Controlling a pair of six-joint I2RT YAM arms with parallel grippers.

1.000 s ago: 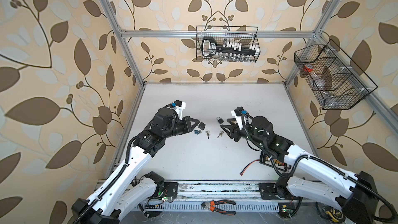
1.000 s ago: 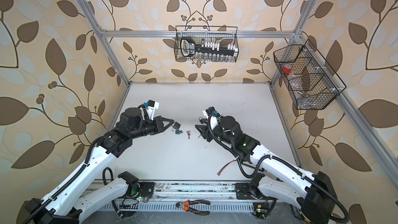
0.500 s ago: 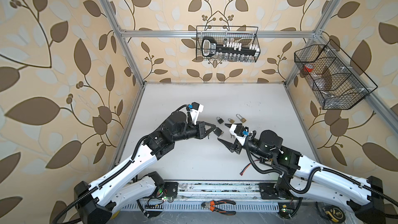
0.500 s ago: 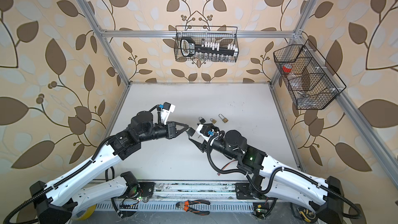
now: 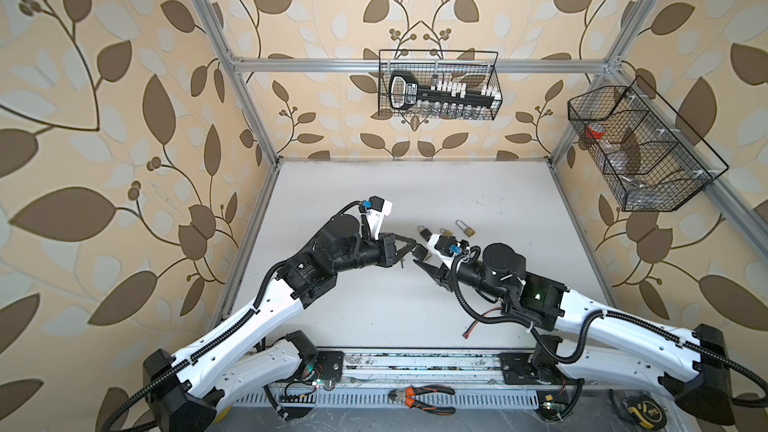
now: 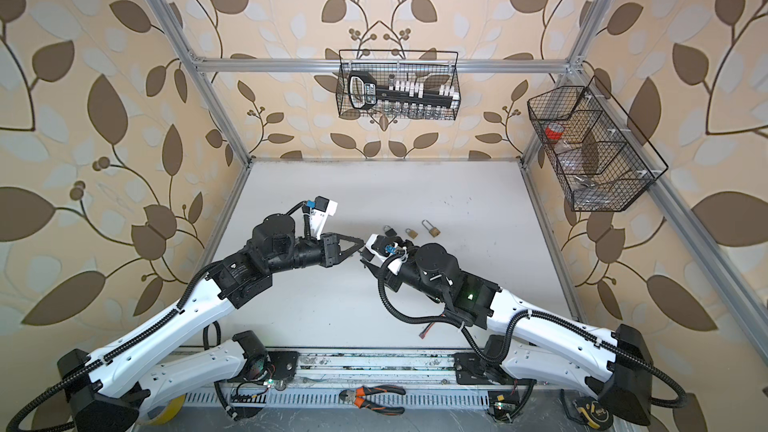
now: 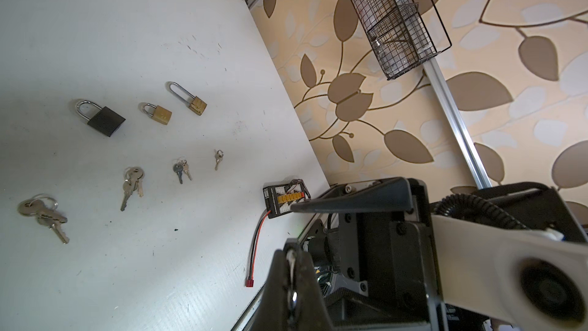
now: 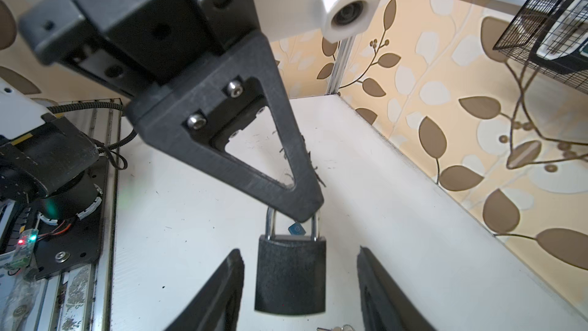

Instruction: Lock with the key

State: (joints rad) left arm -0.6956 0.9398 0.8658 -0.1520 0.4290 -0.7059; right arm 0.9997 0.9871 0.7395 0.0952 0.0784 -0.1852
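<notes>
Both arms have been brought in from their own sides over the last second and now meet above the middle of the tabletop (image 5: pixel 374 201). The black padlock (image 8: pixel 291 277) has been lifted clear of the surface. It hangs by its shackle from the left pincer (image 8: pixel 302 214), which is clamped shut on it. The right pincer (image 8: pixel 299 254) is spread, one jaw either side of the lock body, with no contact made.

Read as a hand-over or bracing step. No key is held, so the keying is not started. The key bunches (image 7: pixel 132 186) are left flat on the tabletop beside a spare black padlock (image 7: pixel 101 119).

- **Keyhole:** the face is not shown.
- **Shackle:** probably seated, but this can't be confirmed.
- **Blue scrap (image 8: pixel 294 229):** sits behind the shackle, unidentified.
- **Matching key:** can't be told.
- **Top views:** the held lock is mostly covered by the pincers.
</notes>
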